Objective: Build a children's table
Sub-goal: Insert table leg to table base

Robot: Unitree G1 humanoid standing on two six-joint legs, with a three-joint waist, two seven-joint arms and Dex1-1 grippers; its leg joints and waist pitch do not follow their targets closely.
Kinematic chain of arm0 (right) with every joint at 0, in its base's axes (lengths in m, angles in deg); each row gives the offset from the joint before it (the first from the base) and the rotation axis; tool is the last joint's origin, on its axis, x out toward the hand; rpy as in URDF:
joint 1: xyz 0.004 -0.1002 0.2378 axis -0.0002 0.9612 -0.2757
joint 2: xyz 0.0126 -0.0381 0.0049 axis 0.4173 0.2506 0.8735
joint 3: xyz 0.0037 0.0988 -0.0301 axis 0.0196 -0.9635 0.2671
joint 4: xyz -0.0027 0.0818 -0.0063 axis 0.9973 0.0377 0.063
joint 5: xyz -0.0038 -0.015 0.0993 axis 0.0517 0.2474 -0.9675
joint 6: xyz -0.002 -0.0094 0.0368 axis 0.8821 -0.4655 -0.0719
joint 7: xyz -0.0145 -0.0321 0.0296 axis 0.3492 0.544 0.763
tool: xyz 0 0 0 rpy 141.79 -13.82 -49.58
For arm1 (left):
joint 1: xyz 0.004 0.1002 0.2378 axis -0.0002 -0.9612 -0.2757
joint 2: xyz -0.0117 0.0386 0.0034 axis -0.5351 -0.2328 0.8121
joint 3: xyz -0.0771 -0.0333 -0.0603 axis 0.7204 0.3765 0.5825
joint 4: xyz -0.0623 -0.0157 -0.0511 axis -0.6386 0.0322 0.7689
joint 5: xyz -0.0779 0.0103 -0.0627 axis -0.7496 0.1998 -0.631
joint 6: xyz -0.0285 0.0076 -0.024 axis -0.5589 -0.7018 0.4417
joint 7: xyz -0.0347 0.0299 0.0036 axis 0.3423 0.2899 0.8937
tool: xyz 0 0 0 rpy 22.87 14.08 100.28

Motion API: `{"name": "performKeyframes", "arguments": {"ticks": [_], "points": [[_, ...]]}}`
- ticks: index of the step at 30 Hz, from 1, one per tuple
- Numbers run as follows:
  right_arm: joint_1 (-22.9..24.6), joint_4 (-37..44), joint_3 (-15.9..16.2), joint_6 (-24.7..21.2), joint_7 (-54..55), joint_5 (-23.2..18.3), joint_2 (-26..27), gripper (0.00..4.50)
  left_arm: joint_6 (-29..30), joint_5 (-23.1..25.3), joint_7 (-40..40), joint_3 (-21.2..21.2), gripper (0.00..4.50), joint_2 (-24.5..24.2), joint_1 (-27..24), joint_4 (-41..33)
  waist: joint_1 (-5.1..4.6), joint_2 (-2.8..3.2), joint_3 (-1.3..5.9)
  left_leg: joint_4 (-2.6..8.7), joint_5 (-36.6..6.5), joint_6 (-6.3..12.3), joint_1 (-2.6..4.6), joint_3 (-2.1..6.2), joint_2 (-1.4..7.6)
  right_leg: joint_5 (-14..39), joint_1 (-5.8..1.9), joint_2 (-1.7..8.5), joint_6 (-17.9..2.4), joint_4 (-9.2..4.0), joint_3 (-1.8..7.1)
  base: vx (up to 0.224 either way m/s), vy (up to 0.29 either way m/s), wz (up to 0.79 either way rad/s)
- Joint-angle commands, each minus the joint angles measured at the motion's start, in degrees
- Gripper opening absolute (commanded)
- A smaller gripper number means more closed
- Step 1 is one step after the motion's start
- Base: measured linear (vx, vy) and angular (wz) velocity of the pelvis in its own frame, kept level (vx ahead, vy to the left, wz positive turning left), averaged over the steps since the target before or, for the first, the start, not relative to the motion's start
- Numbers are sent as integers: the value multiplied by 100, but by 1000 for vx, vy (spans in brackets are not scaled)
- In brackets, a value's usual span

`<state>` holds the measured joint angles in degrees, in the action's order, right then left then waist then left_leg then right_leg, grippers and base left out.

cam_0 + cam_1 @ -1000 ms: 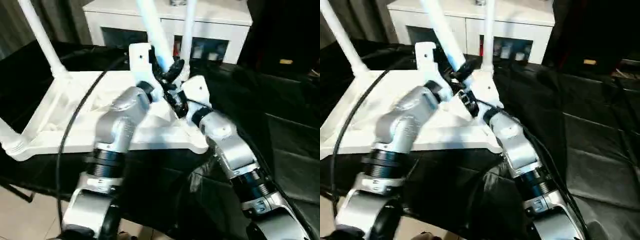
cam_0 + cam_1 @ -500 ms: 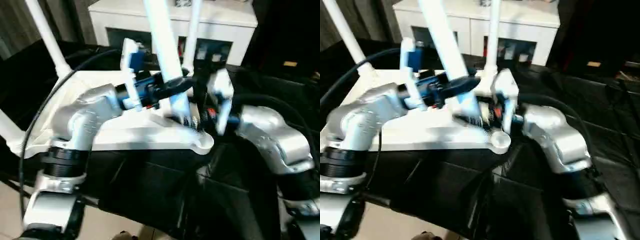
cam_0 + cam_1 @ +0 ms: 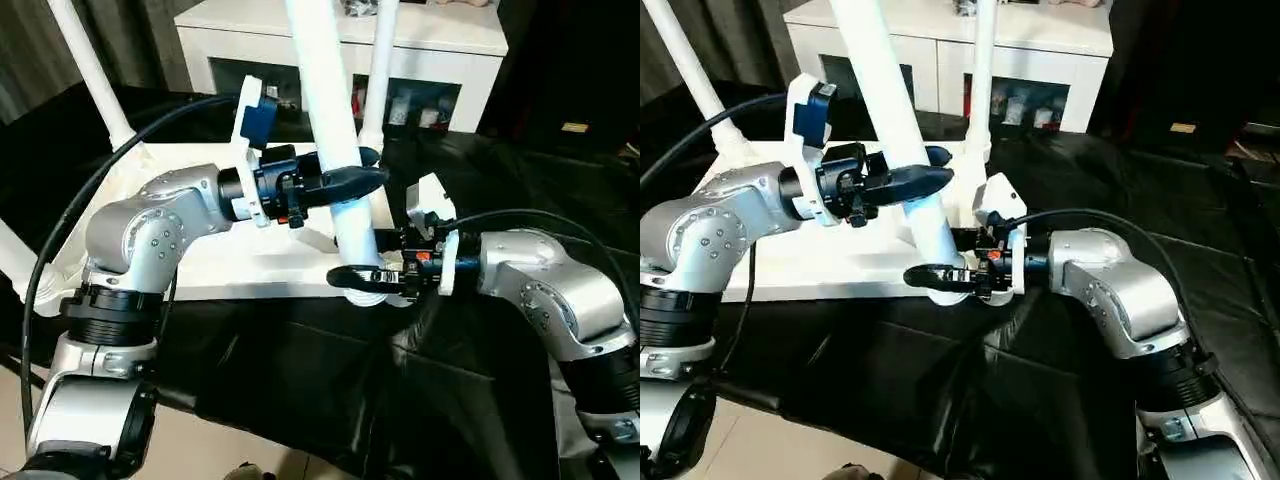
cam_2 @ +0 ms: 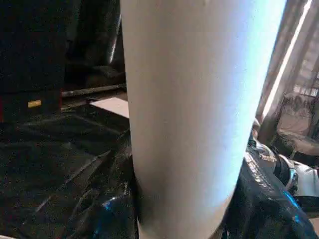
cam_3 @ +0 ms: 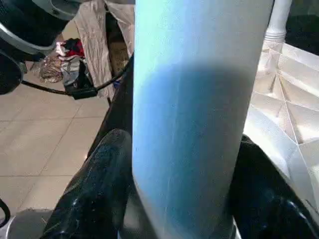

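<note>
The white tabletop (image 3: 250,262) lies upside down on a black-draped surface. A thick white leg (image 3: 322,80) is held, slightly tilted, above its near right corner socket. My left gripper (image 3: 345,182) is shut on this leg about a third of the way up. My right gripper (image 3: 358,280) is shut on the same leg at its free lower end. Both wrist views are filled by the leg (image 4: 189,99) (image 5: 194,124), with black fingers (image 5: 94,189) beside it. Other legs stand at the back left (image 3: 90,70), back right (image 3: 382,60) and far left (image 3: 12,258).
A white cabinet (image 3: 440,30) with glass-fronted compartments stands close behind the tabletop. Black sheeting (image 3: 500,170) covers the surface to the right and front. Tiled floor (image 3: 200,455) shows below the near edge. A black cable (image 3: 60,250) loops over my left arm.
My right gripper moved from beside the left gripper to the leg's base. The left gripper swung to grip from the side. The leg is now held more upright.
</note>
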<state>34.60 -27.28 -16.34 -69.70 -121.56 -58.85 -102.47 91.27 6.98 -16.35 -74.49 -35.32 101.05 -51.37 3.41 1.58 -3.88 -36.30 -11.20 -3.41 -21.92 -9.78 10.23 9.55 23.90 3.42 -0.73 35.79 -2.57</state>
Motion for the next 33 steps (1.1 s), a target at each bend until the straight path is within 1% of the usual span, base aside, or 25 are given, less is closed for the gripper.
{"name": "performKeyframes", "arguments": {"ticks": [1,3,4,5,6,7,8,9,10,12,13,16,20,21,23,24,25,26,27,28,29,30,31,32,33], "points": [[-57,42,16,-84,87,37,9,233,-93,62,-15,-16,188,-40,128,1,14,-26,465,427,-756,165,58,65,205,1225,-358,369,-1271,-402,230,0,0,0],[-82,-26,-21,-2,258,126,89,219,-79,137,289,56,188,48,168,135,11,-25,464,428,-745,171,56,65,206,1187,-360,370,-1287,-403,229,0,0,0],[-123,-133,-95,75,536,242,217,211,13,142,388,72,223,72,175,179,7,-29,462,424,-773,146,59,61,200,1214,-357,370,-1290,-406,228,0,0,0],[-157,-227,-118,185,744,377,299,210,26,165,510,106,244,104,179,199,4,-14,460,421,-786,115,56,56,189,1283,-347,373,-1279,-412,230,0,0,0],[-177,-285,-130,258,877,466,351,204,15,188,598,132,258,127,180,209,-8,-20,458,426,-804,86,51,61,190,1324,-352,373,-1268,-413,226,0,0,0],[-188,-317,-136,304,947,526,381,201,12,203,657,152,264,145,183,221,-9,-26,461,423,-832,43,60,59,192,1383,-347,371,-1236,-420,228,0,0,0],[-216,-440,-95,523,1179,765,445,199,-51,278,883,204,278,229,197,276,-7,-27,460,424,-851,37,65,58,188,1416,-349,373,-1229,-428,226,0,0,0],[-232,-517,-64,666,1326,924,484,199,-96,333,1027,236,278,287,206,312,-12,-23,451,423,-887,-4,67,53,189,1472,-338,367,-1196,-437,229,0,0,0],[-252,-629,-118,797,1600,1021,628,197,-110,377,1236,273,302,385,189,327,-9,-32,456,427,-895,-16,73,57,187,1504,-344,367,-1162,-439,228,0,0,0],[-272,-749,-187,948,2002,1131,849,196,-183,446,1504,296,309,543,111,289,-10,-31,458,429,-866,-13,62,59,189,1478,-351,380,-1154,-436,231,0,0,0],[-274,-793,-217,1006,2220,1204,968,196,-321,567,1776,315,317,656,81,307,-18,-48,460,432,-848,1,59,60,186,1432,-346,371,-1160,-441,228,0,0,0],[-273,-870,-299,1093,2828,1394,1295,195,-815,1096,2650,328,351,935,45,499,-22,-39,466,435,-785,20,46,66,195,1248,-356,360,-1137,-429,230,0,0,0],[-325,-1149,-303,1340,3754,1918,1636,195,-915,1402,3797,522,358,1371,4,615,-40,-37,483,424,-673,11,39,60,184,1041,-360,363,-1155,-413,231,0,0,0],[-334,-1203,-297,1387,3890,2002,1684,195,-953,1464,3956,544,358,1439,-10,616,-42,-44,481,424,-686,17,36,59,178,1043,-366,357,-1160,-420,229,0,0,0],[-349,-1342,-181,1614,4301,2349,1774,195,-1076,1540,4042,459,358,1609,-101,537,-34,-47,479,428,-721,28,41,58,177,1151,-358,362,-1108,-431,228,0,0,0],[-351,-1456,-128,1784,4694,2609,1880,195,-1136,1668,4288,397,358,1767,-143,516,-35,-43,478,428,-715,30,43,56,180,1151,-348,364,-1102,-439,230,0,0,0],[-351,-1491,-122,1830,4855,2701,1919,194,-1152,1736,4406,374,358,1815,-149,521,-46,-29,472,430,-750,5,41,54,179,1157,-339,357,-1100,-447,229,0,0,0],[-351,-1491,-122,1830,4855,2701,1919,194,-1152,1736,4406,374,358,1815,-149,521,-46,-37,477,433,-773,17,46,58,176,1131,-349,355,-1082,-436,228,0,0,0],[-346,-1527,-60,1926,4995,2839,1937,194,-1220,1762,4494,371,358,1899,-148,559,-45,-43,476,437,-785,33,37,60,171,1127,-358,353,-1064,-435,227,0,0,0],[-341,-1599,-34,2040,5156,2966,1999,194,-1318,1814,4641,380,358,2006,-142,606,-50,-41,473,437,-799,32,39,60,179,1114,-343,356,-1046,-443,228,0,0,0],[-332,-1647,-69,2069,5244,2965,2078,194,-1391,1862,4772,405,358,2074,-129,657,-55,-35,472,433,-840,37,45,55,173,1120,-343,352,-1038,-450,229,0,0,0],[-321,-1678,-127,2090,5321,2932,2171,194,-1440,1896,4854,426,330,2116,-112,708,-64,-31,468,430,-864,57,34,54,163,1128,-345,351,-1031,-455,233,0,0,0],[-317,-1683,-148,2097,5346,2920,2199,194,-1450,1905,4867,428,324,2122,-108,722,-64,-37,466,439,-912,80,38,57,160,1183,-350,349,-997,-464,229,0,0,0],[-314,-1679,-177,2116,5379,2901,2244,194,-1488,1934,4899,439,324,2127,-93,769,-62,-13,472,442,-917,69,41,69,166,1174,-354,351,-990,-449,226,0,0,0],[-315,-1688,-188,2153,5402,2915,2272,194,-1510,1955,4909,446,324,2132,-88,793,-83,-21,465,450,-957,78,34,69,165,1178,-348,345,-972,-457,223,0,0,0]]}}
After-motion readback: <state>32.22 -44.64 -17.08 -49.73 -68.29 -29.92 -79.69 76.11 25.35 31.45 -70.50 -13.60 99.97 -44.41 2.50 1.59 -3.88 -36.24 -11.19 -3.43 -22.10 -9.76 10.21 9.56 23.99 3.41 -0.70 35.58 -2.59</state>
